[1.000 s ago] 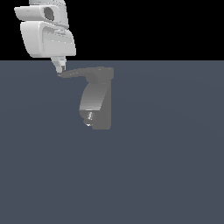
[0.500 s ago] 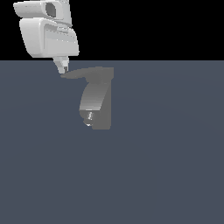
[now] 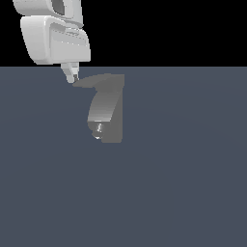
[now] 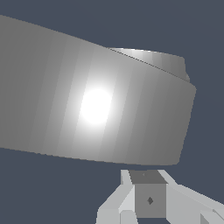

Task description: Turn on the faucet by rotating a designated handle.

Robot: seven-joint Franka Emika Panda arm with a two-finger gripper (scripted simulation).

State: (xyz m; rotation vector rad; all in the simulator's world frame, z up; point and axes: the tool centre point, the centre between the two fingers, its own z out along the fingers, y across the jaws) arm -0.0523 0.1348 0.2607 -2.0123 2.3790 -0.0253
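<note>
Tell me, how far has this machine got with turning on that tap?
Done: the pincer has reached the pointed tip of the handle, on the exterior view's left of the faucet. In hand: it looks to be pressing against that tip, though contact is hard to confirm. Left: the main swing of the handle. Nothing in the pictures shows water at the nozzle.

Greys, White and Blue

The faucet (image 3: pixel 105 113) is grey, shiny in front, darker behind. Its handle (image 3: pixel 96 81) is dark grey. The gripper (image 3: pixel 73 77) is white. The floor (image 3: pixel 183 183) is dull blue-grey, under black.
</note>
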